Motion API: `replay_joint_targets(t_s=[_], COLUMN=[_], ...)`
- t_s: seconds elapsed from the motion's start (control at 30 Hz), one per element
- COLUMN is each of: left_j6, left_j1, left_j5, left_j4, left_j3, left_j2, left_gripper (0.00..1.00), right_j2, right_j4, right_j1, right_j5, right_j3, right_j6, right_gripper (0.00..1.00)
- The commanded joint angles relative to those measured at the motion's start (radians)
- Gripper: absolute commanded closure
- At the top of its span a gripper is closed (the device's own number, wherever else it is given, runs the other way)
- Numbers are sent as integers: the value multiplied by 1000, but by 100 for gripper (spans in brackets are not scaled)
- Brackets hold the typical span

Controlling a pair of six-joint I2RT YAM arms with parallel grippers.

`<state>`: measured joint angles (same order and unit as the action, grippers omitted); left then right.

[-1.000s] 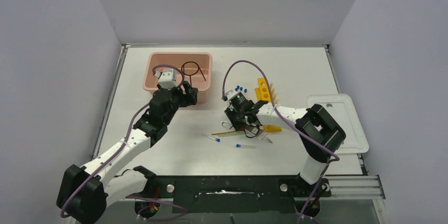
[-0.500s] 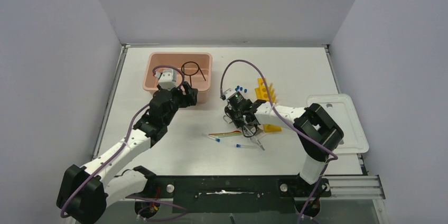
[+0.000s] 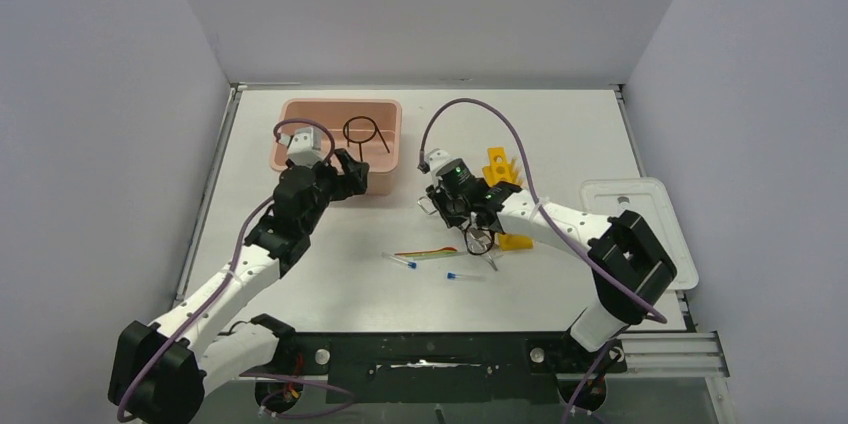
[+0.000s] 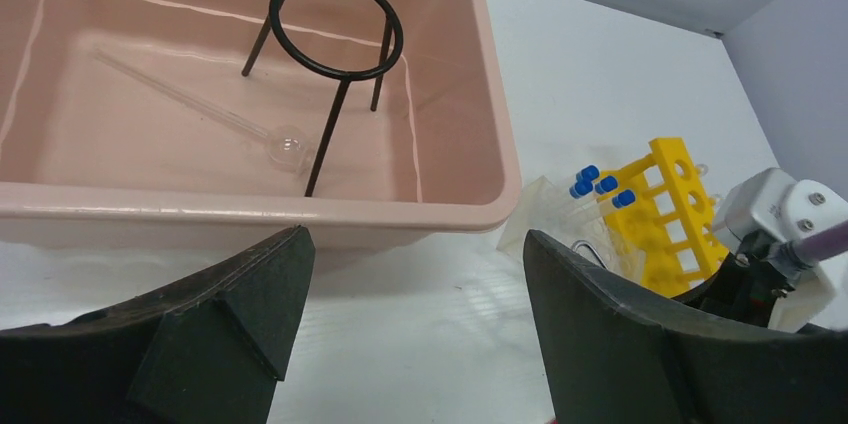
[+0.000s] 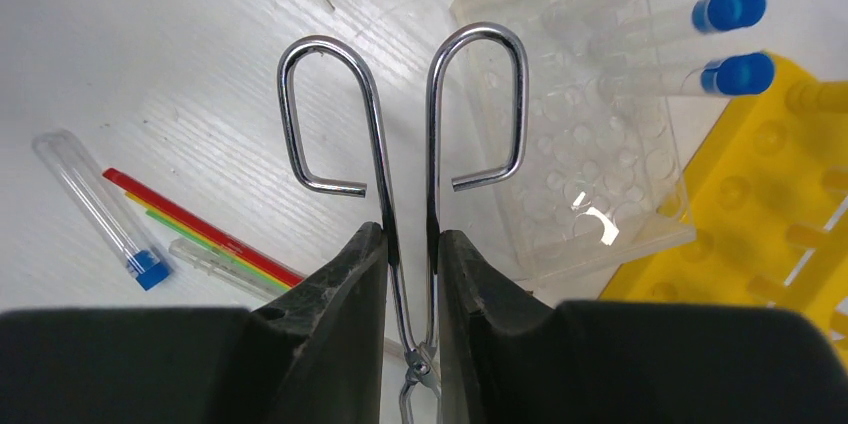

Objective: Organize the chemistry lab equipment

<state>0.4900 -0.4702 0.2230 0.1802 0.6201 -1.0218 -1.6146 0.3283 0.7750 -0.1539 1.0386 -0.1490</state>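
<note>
Tongs (image 5: 432, 174), held over the counter (image 3: 580, 134) centre and pinched at the shanks by the right tool (image 5: 408, 244), appear in transfer; the next move likely calls for handing them over to the spread left tool (image 4: 410, 274).

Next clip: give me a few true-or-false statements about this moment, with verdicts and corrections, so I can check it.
1. The right claw is shut on the metal tongs. True.
2. The left claw grips the black wire ring. False: it is open and empty, and the ring stands in the pink tub.
3. The upright blue-capped tubes stand in the yellow rack. False: they sit in the clear tube rack beside it.
4. The coloured sticks lie on the table. True.
</note>
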Motion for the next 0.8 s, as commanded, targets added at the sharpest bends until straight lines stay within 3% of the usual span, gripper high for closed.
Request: replay_joint_targets(t_s=[0.0,0.17,0.4,0.77], left_j6=[58,117,321,432], left_j1=[62,138,152,112], left_j5=[-144,-390,-603,-688], left_j4=[-14,24,283,490], left_j3=[100,149,92,67], left_j2=[11,-6,-47,-183], left_gripper=[23,21,20,19], right_j2=[74,148,260,303], right_j4=[-66,-123,-213,-206], right_j1=[9,9,7,9], right_j5=[20,42,83,94], right_j3=[49,46,44,94], right_j6=[41,85,139,163], right_gripper=[100,100,100,100])
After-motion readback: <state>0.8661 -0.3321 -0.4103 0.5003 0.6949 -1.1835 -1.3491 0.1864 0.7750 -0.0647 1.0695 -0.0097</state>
